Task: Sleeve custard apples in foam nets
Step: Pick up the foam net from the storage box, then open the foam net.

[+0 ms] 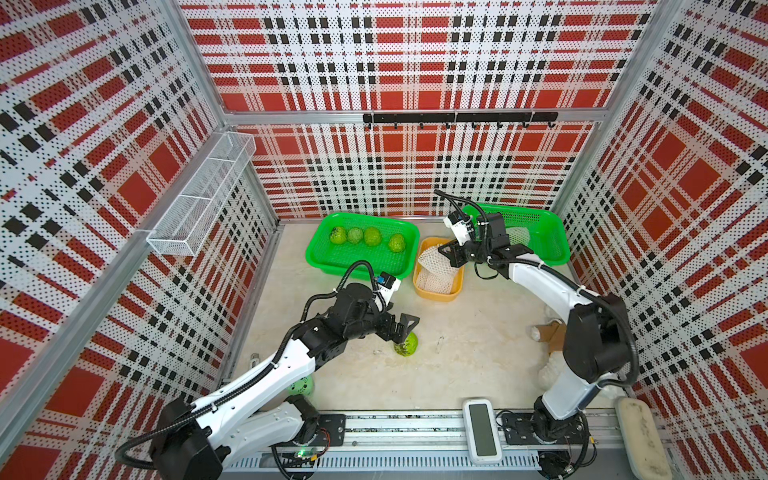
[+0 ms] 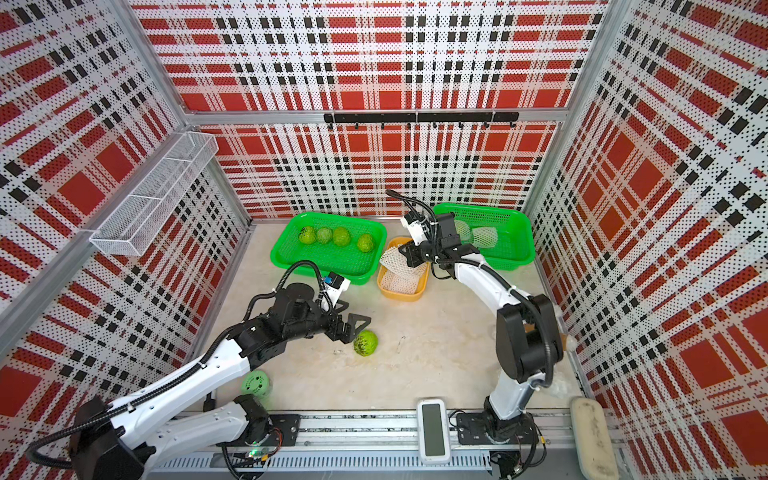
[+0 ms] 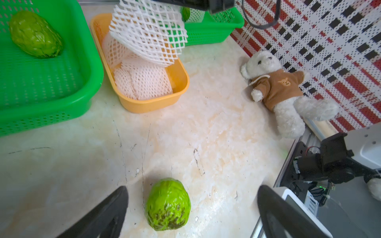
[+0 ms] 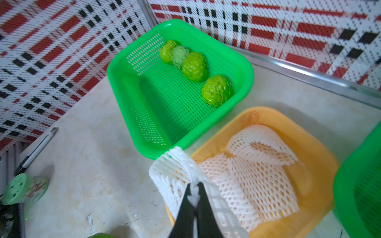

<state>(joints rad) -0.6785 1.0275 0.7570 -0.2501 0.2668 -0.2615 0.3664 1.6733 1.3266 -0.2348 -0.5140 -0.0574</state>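
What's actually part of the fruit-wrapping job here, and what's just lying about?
Part of the job: loose custard apple; four custard apples in green basket; foam net pinched in right gripper; spare foam nets in yellow tray.
Lying about: plush bear; jar with holed green lid; wire shelf; hook rail.

Overhead top views, close wrist views sharing orange tray point(image 3: 152, 105), perhaps custard apple point(image 3: 168, 204)

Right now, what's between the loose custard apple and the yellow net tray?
Only bare, scuffed pale tabletop between the bumpy green custard apple and the yellow plastic tray, seen in the left wrist view.
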